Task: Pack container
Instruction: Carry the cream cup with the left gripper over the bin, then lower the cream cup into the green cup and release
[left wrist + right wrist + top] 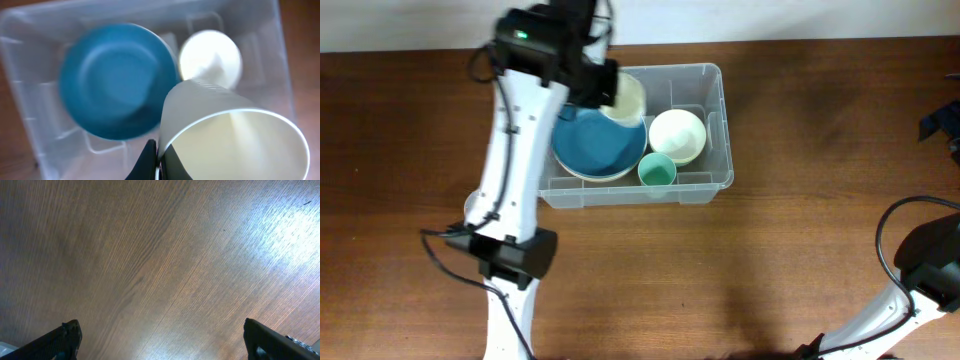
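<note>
Clear container (724, 130) | left claw (159, 159) pinches cream cup (230, 135) rim | near back wall

Big clear rectangular plastic bin (620, 193), rounded corners, rimmed edge, no lid on. Sitting flat and upright on the brown wooden table (800, 250), long side running left to right, around the middle of the far side. Holding a round blue bowl (598, 143) on the left, a white bowl (677, 135) on the right, and a small teal cup (657, 172) up front between them.
</note>
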Robot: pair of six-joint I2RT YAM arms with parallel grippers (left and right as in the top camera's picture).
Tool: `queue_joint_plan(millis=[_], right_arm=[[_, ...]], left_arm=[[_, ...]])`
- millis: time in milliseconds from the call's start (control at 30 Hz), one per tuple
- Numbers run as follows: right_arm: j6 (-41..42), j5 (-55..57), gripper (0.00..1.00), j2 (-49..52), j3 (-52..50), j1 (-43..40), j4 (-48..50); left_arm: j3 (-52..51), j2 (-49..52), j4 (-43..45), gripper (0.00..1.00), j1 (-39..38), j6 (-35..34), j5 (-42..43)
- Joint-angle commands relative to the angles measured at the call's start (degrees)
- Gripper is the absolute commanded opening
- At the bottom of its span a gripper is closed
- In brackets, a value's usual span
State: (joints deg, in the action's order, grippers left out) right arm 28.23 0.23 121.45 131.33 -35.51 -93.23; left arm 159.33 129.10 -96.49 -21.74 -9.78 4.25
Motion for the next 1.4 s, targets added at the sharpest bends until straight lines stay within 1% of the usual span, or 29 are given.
queue_joint_plan(millis=[0, 133, 333, 600, 733, 1000, 1367], right_arm=[[-0.37, 0.9, 0.99, -1.07, -0.31, -0.13, 0.02], [-0.39, 0.9, 0.99, -1.07, -0.31, -0.13, 0.02], [-0.37, 0.9, 0.99, -1.07, -0.31, -0.13, 0.02], [-0.37, 0.9, 0.99, -1.07, -0.31, -0.13, 0.02], [-0.37, 0.9, 0.99, -1.07, -0.31, -0.13, 0.02], [-0.37, 0.9, 0.99, -1.07, -0.31, -0.13, 0.02], [-0.37, 0.9, 0.99, -1.07, -0.31, -0.13, 0.02]], left_arm=[[0.35, -1.46, -0.22, 0.01, -2.05, 1.55, -0.79], [-2.21, -1.33, -0.22, 0.01, -3.93, 1.53, -0.74], [-9.99, -1.33, 0.2, 0.01, -4.85, 1.53, -0.44], [-17.22, -1.33, 4.81, 0.01, -5.33, 1.77, 1.64], [-19.5, -1.33, 6.91, 0.01, -6.27, 3.08, 2.03], [-23.41, -1.33, 9.4, 0.01, -7.37, 3.02, 1.99], [-23.96, -1.29, 9.49, 0.01, -7.34, 3.04, 1.95]])
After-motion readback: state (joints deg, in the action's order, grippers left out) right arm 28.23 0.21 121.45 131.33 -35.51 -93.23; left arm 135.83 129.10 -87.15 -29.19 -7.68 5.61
